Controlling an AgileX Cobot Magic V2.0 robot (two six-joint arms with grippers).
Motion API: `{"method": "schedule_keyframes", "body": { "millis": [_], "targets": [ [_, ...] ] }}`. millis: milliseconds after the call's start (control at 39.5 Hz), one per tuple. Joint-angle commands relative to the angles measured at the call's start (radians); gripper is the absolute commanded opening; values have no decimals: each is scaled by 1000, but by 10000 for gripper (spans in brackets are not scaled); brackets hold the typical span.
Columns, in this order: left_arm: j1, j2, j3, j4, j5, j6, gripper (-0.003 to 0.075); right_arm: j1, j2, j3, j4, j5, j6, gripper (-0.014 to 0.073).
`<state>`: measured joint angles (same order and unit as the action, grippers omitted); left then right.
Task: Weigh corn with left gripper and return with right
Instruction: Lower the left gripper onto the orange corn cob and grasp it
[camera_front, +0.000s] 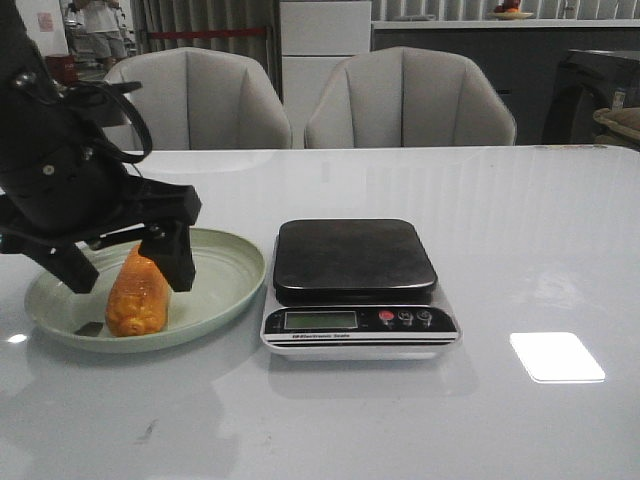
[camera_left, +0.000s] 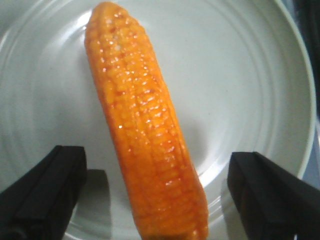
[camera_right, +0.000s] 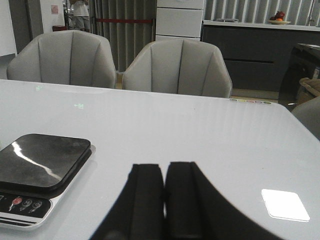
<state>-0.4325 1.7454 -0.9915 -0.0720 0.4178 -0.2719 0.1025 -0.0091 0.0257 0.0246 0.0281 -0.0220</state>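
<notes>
The orange-yellow corn (camera_front: 137, 293) lies in a pale green plate (camera_front: 232, 262) at the left of the table. My left gripper (camera_front: 128, 272) is open and low over the plate, with one black finger on each side of the cob and a gap on both sides. In the left wrist view the corn (camera_left: 145, 130) runs between the two spread fingers (camera_left: 47, 195) on the plate (camera_left: 240, 75). My right gripper (camera_right: 164, 172) is shut and empty above the white table, to the right of the scale (camera_right: 42, 160). It does not show in the front view.
The digital scale (camera_front: 355, 260) with its black platform stands right beside the plate, its display and buttons (camera_front: 405, 318) facing front. Two grey chairs (camera_front: 410, 100) stand behind the table. A bright light patch (camera_front: 556, 357) lies on the table at the right.
</notes>
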Motion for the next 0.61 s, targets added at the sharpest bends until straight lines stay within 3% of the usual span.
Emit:
{"method": "schedule_keyframes", "body": {
  "millis": [0, 152, 430, 532, 582],
  "targets": [
    [-4, -1, -31, -36, -21, -9, 606, -5, -20, 10, -12, -88, -6, 165],
    [-4, 51, -36, -67, 0, -9, 573, -5, -20, 10, -12, -88, -6, 165],
    [-12, 55, -142, -80, 112, -3, 193, -5, -20, 10, -12, -88, -6, 165],
    [-27, 46, -197, -80, 132, -1, 115, -5, -20, 10, -12, -88, -6, 165],
    [-41, 44, -228, -80, 134, 4, 116, -5, -20, 10, -12, -88, -6, 165]
  ]
}}
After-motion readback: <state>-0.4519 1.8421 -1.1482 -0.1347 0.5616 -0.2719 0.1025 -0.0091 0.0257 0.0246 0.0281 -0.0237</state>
